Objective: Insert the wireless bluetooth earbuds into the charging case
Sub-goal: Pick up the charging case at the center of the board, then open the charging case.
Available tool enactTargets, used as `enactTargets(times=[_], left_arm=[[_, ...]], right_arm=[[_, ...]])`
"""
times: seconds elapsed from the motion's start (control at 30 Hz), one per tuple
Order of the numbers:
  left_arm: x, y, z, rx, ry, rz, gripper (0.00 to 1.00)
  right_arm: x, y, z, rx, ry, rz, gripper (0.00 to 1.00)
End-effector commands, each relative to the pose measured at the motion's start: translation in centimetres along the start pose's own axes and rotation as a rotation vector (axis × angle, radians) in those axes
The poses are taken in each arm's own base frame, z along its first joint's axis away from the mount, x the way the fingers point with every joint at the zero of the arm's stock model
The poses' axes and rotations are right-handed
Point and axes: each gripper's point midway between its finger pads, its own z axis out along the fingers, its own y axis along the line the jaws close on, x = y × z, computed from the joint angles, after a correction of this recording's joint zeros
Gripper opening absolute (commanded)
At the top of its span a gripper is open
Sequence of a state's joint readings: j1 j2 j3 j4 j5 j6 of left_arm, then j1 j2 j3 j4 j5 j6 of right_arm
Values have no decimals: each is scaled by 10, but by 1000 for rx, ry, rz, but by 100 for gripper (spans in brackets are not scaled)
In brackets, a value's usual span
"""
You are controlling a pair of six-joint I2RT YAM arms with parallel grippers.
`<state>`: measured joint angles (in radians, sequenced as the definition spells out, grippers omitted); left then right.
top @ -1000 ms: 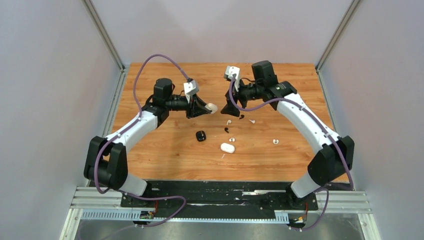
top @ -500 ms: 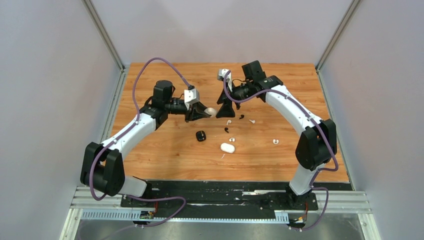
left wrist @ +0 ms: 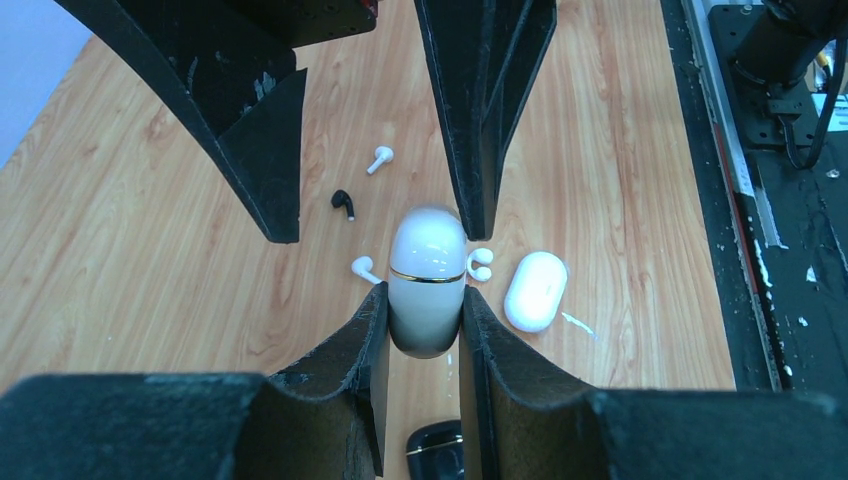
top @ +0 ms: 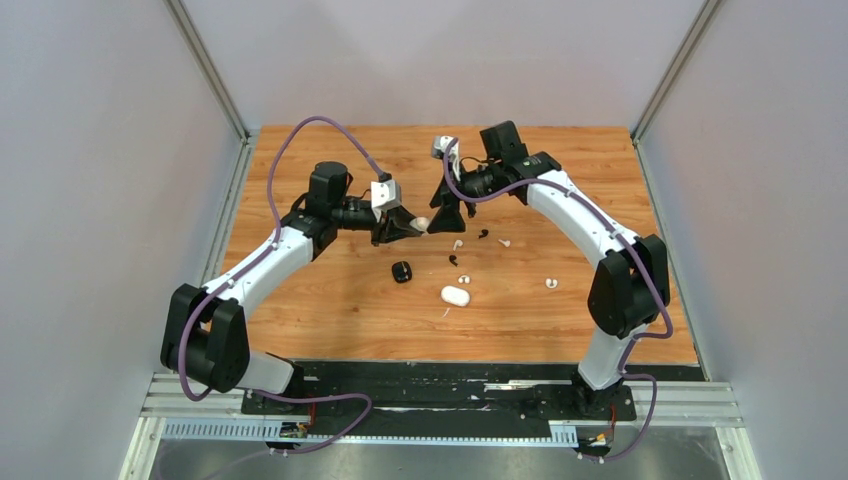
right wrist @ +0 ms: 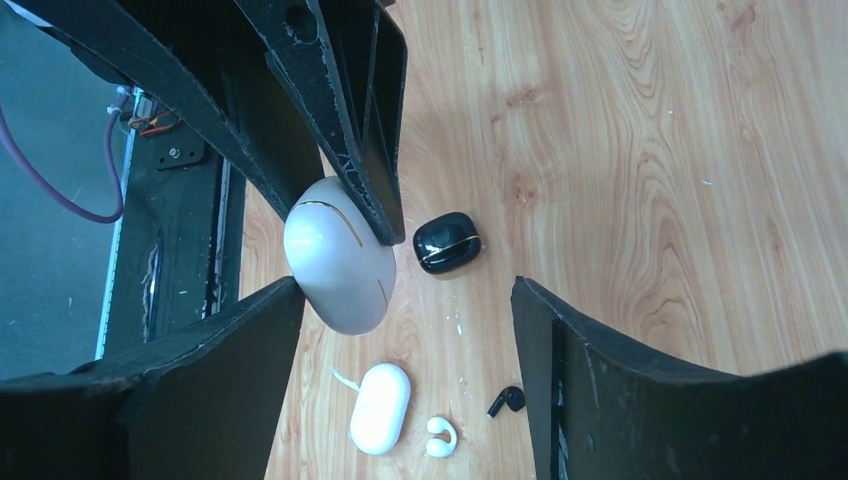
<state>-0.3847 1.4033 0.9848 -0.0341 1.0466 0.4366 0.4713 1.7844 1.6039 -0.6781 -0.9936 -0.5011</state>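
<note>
My left gripper [left wrist: 424, 300] is shut on an egg-shaped white charging case [left wrist: 427, 270] with a thin gold band, held above the table; it also shows in the top view [top: 423, 223]. The lid looks closed. My right gripper [right wrist: 405, 300] is open and faces the left one tip to tip. The case [right wrist: 338, 255] hangs just in front of its left finger, and a wide gap separates it from the other finger. Loose earbuds lie on the wood below: a white one [left wrist: 379, 158], a black one [left wrist: 343, 203], another white one [left wrist: 363, 267] and a white clip-shaped one [left wrist: 480, 264].
A small black case [top: 401, 271] and an oblong white case [top: 455, 295] lie on the table nearer the arms. More earbuds are scattered to the right, the farthest a white one [top: 550, 283]. Grey walls and metal posts enclose the wooden table.
My right arm has swung left and brought its open gripper up to the case in my left gripper. Its jaws have narrowed a little. The left gripper has kept its hold and barely shifted.
</note>
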Motion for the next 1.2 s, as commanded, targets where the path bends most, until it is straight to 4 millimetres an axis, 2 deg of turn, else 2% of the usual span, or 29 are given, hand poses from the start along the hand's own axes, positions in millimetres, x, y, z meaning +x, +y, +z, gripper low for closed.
enactTargets(times=[0.0, 0.47, 0.77, 1.17], left_arm=[[-30, 3, -3, -8, -47, 74, 0], [-41, 4, -1, -15, -90, 38, 0], [-37, 0, 0, 8, -83, 74, 0], [-36, 3, 2, -1, -84, 50, 0]], right_arm=[[-16, -2, 6, 16, -32, -75, 74], [-8, -13, 1, 95, 1, -115, 67], [-32, -41, -23, 188, -40, -128, 59], [-36, -41, -32, 207, -53, -113, 48]])
